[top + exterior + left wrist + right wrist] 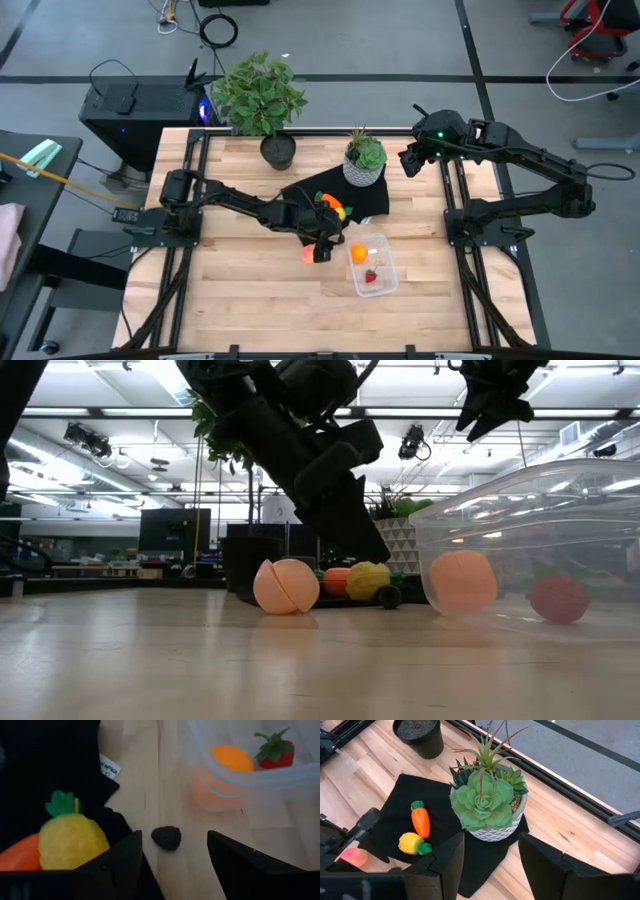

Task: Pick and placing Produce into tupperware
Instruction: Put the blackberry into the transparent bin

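Pinkish ball (308,253) sits just beside the left gripper (320,248), whose fingers are spread and empty. Straddle it squarely before closing, then lift over the tupperware (385,283) wall

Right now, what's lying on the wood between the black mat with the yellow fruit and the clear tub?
In the left wrist view, one small dark lump lies on bare wood between the black mat and the tupperware.

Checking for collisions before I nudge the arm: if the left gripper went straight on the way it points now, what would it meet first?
Probably the small dark berry-like piece on the bare wood, lying between the open fingers of the left gripper. Beyond it stands the tupperware; depth is uncertain.
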`<state>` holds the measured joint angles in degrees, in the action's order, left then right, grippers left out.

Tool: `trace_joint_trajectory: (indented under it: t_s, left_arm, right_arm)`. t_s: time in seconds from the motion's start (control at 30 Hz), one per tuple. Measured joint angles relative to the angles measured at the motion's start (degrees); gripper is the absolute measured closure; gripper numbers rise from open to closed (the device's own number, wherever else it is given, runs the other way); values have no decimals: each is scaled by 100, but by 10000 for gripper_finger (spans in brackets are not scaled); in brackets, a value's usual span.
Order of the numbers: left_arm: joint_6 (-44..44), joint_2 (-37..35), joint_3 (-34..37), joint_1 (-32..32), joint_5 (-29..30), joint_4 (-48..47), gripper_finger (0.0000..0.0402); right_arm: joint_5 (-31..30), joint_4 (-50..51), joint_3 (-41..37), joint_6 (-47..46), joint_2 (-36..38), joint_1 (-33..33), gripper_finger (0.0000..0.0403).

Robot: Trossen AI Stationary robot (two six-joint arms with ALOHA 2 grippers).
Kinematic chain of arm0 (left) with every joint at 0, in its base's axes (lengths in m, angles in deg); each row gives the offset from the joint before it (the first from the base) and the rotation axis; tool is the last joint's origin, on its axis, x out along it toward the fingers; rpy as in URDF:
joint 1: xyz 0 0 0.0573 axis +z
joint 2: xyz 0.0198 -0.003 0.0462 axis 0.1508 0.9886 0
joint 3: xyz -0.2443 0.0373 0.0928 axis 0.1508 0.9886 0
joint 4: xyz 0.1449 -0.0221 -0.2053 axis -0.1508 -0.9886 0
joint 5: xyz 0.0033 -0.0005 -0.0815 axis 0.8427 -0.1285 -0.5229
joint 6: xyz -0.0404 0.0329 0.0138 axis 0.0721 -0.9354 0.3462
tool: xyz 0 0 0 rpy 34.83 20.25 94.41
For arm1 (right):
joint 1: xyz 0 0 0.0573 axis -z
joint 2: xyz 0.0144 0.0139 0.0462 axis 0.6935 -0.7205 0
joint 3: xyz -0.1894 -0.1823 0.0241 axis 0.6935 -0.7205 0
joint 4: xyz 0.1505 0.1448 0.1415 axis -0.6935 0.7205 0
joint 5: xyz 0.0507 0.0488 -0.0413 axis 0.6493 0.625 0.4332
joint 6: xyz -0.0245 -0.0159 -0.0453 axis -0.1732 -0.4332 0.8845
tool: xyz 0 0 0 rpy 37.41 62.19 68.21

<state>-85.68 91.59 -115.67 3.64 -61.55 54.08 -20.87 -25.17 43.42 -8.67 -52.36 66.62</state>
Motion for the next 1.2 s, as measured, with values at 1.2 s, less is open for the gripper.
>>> trace_joint_trajectory:
  t_s: [1.2]
  left_arm:
    - [3,343,0,77,-262,525,170]
  right_arm:
    - [0,4,0,-15,-2,0,208]
